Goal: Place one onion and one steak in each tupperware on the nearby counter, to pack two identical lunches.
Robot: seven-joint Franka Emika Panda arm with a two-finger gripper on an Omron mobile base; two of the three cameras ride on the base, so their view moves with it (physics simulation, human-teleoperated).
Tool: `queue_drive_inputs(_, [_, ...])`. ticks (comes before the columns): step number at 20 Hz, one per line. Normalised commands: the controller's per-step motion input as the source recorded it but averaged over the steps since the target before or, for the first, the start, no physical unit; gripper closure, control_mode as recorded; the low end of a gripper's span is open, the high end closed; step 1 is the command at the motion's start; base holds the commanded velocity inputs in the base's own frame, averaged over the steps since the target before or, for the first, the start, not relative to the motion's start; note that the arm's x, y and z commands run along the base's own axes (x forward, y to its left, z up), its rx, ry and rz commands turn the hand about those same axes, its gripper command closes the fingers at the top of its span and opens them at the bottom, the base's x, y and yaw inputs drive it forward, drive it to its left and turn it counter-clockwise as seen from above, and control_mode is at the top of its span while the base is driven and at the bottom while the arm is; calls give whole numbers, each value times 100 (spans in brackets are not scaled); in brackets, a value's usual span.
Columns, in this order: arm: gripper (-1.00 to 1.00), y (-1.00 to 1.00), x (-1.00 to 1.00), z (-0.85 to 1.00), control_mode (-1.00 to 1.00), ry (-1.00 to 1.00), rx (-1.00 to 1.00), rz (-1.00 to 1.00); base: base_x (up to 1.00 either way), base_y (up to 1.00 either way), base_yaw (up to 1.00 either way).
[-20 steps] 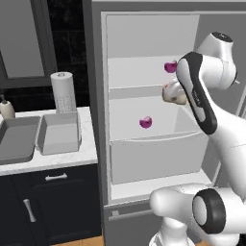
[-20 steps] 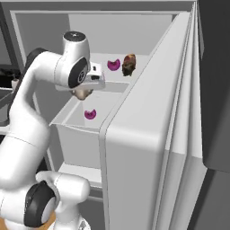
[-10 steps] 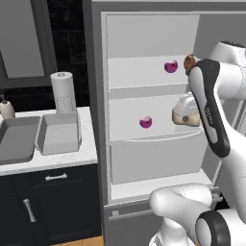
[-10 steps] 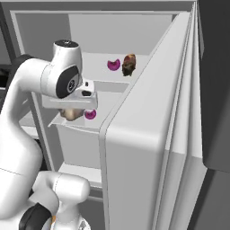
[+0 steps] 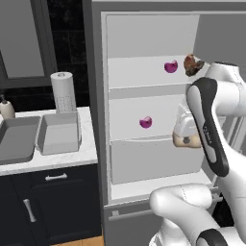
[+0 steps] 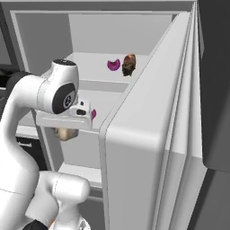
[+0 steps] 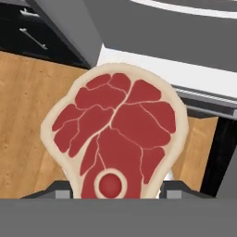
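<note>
My gripper (image 7: 118, 189) is shut on a raw red steak (image 7: 115, 139) with a pale fat rim, hanging over the wooden floor before the fridge. In the left base view the held steak (image 5: 186, 140) sits under the hand, level with the fridge drawer front. A second, brown steak (image 5: 192, 65) and a purple onion (image 5: 170, 66) lie on the upper shelf; another onion (image 5: 145, 122) lies on the middle shelf. Two grey tupperware (image 5: 58, 133) (image 5: 17, 139) stand on the white counter (image 5: 57, 156) to the left.
The fridge door (image 6: 148, 148) stands open on the right, close beside the arm. A paper-towel roll (image 5: 64, 92) stands behind the tupperware and a soap bottle (image 5: 6, 108) at the far left. Dark cabinets with silver handles lie below the counter.
The arm has swung down and outward with the steak, from upper-shelf height to the front of the drawer. The onions and the other steak have stayed put.
</note>
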Motion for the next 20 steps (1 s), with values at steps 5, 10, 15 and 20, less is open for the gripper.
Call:
queue_drive_inputs(5, [100, 0, 0, 0, 100, 0, 0, 0, -48, 19, 0])
queue_drive_inputs(10, [100, 0, 0, 0, 100, 0, 0, 0, -34, 93, 0])
queue_drive_inputs(15, [100, 0, 0, 0, 100, 0, 0, 0, -8, 100, -2])
queue_drive_inputs(20, [100, 0, 0, 0, 100, 0, 0, 0, 13, 100, -14])
